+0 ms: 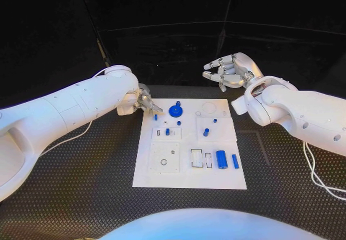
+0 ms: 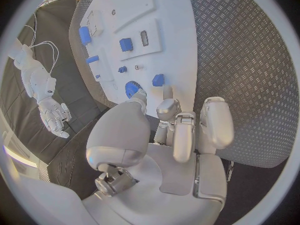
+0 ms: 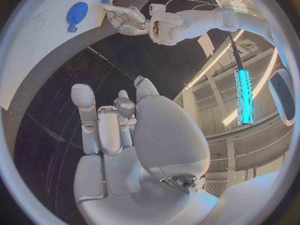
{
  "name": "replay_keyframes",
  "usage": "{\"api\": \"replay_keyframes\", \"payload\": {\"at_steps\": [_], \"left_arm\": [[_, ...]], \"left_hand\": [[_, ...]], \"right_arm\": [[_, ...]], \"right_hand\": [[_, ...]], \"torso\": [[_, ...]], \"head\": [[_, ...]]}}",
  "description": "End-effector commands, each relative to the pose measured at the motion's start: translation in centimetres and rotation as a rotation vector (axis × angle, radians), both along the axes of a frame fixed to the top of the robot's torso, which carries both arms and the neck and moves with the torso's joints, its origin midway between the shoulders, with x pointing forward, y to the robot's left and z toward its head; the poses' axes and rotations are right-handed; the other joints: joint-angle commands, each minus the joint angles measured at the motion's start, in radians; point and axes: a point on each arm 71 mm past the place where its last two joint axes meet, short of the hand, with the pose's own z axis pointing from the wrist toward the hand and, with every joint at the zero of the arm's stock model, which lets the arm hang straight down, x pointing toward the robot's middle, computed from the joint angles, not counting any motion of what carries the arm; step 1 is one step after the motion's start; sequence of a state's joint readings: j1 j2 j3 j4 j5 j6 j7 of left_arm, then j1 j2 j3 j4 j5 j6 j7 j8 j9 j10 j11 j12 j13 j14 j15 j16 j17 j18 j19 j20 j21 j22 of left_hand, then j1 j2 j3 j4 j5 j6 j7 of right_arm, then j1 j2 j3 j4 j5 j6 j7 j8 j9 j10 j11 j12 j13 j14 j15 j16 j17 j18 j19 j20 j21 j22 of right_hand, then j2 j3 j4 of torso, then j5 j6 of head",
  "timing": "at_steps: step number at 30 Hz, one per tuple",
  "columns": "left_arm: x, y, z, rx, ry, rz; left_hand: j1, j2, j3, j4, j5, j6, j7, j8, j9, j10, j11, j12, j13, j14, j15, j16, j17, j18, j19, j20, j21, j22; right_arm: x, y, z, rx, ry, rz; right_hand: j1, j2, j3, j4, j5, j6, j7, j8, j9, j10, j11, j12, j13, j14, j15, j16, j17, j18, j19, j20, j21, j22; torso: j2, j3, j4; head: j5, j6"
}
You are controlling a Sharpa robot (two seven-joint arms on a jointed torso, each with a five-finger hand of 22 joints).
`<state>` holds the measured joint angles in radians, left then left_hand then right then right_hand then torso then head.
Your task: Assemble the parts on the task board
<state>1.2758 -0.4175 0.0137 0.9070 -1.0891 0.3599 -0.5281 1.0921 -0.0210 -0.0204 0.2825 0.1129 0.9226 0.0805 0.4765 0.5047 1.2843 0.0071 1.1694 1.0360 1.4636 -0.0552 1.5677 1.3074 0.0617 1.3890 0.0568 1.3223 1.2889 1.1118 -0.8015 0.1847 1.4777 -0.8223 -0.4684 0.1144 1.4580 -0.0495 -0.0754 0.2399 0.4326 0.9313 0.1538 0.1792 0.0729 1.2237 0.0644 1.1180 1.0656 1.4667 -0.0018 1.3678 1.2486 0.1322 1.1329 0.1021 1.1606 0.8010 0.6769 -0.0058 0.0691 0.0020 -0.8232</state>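
**Reaching for the far corner of the board**

Hovering my left hand (image 1: 144,104) at the far left corner of the task board (image 1: 189,181), I have its fingers loosely apart and holding nothing; the fingertips (image 2: 167,92) point down toward the white plate just beside a small blue peg (image 1: 155,117). A blue gear (image 1: 176,110) stands near it on the same far strip of the board, close to my thumb side. My right hand (image 1: 229,70) is raised well clear of the tabletop (image 1: 86,200) beyond the board's far right corner, fingers curled in with nothing between them.

On the board the remaining parts are scattered: another short blue peg (image 1: 206,132) toward the right, a small blue piece (image 1: 167,132) seated in a square white block, and a blue cylinder (image 1: 221,159) with a slimmer blue bar (image 1: 235,161) beside it on the near right. Several recesses look empty, so I judge the assembly to be at an early stage.

The step in hand seems to be picking up the small peg near my left fingertips. To do it well I should come down straight, close thumb and one finger on the peg's sides, and keep the other fingers away from the gear so I do not knock it. The peg is slender and could tip or roll if I touch it off-centre, so a slow, square pinch is safer than a sweep.
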Motion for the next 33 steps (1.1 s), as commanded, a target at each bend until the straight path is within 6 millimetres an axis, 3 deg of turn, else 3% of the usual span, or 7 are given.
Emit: {"api": "replay_keyframes", "payload": {"at_steps": [1,26,33], "left_arm": [[-0.11,-0.27,-0.1,-0.002,0.02,-0.022],[-0.3,-0.84,-0.84,0.012,0.044,-0.035],[-0.25,-0.96,-0.83,0.002,0.026,-0.024]], "left_hand": [[0.015,0.003,-0.008,0.0,0.002,0.009,0.0,-0.004,-0.003,-0.007,0.002,-0.002,-0.001,0.107,0.005,0.003,0.263,0.014,-0.001,0.005,-0.003,0.0],[0.081,0.026,-0.019,-0.009,0.003,0.025,-0.002,-0.01,-0.016,-0.006,0.0,0.002,-0.004,0.107,0.004,0.003,0.263,0.014,0.0,0.004,-0.004,0.004],[0.118,0.052,-0.014,-0.016,0.005,0.031,-0.003,-0.013,-0.023,-0.003,-0.001,0.005,-0.005,0.107,0.004,0.003,0.263,0.013,0.001,0.004,-0.004,0.007]], "right_arm": [[-0.02,0.2,0.14,0.003,-0.005,0.014],[-0.02,0.35,0.13,0.003,-0.003,0.018],[-0.01,0.35,0.12,0.003,-0.002,0.018]], "right_hand": [[0.0,0.005,-0.002,0.002,0.005,-0.009,-0.001,0.003,-0.001,-0.002,0.001,0.001,0.001,0.03,-0.008,-0.004,0.001,0.013,-0.003,-0.002,-0.004,-0.001],[0.0,0.005,-0.002,0.002,0.005,-0.009,-0.001,0.004,-0.001,-0.001,0.0,0.001,0.001,0.03,-0.008,-0.004,0.001,0.013,-0.003,-0.002,-0.004,-0.001],[0.0,0.005,-0.002,0.002,0.005,-0.009,-0.001,0.004,-0.001,-0.001,0.0,0.001,0.001,0.03,-0.008,-0.004,0.001,0.013,-0.003,-0.002,-0.004,-0.001]], "torso": [[0.0,-0.0003,0.001],[0.001,-0.0004,0.0008],[0.0,-0.0006,0.0012]], "head": [[0.0,-0.001],[-0.002,-0.003],[-0.002,-0.003]]}}
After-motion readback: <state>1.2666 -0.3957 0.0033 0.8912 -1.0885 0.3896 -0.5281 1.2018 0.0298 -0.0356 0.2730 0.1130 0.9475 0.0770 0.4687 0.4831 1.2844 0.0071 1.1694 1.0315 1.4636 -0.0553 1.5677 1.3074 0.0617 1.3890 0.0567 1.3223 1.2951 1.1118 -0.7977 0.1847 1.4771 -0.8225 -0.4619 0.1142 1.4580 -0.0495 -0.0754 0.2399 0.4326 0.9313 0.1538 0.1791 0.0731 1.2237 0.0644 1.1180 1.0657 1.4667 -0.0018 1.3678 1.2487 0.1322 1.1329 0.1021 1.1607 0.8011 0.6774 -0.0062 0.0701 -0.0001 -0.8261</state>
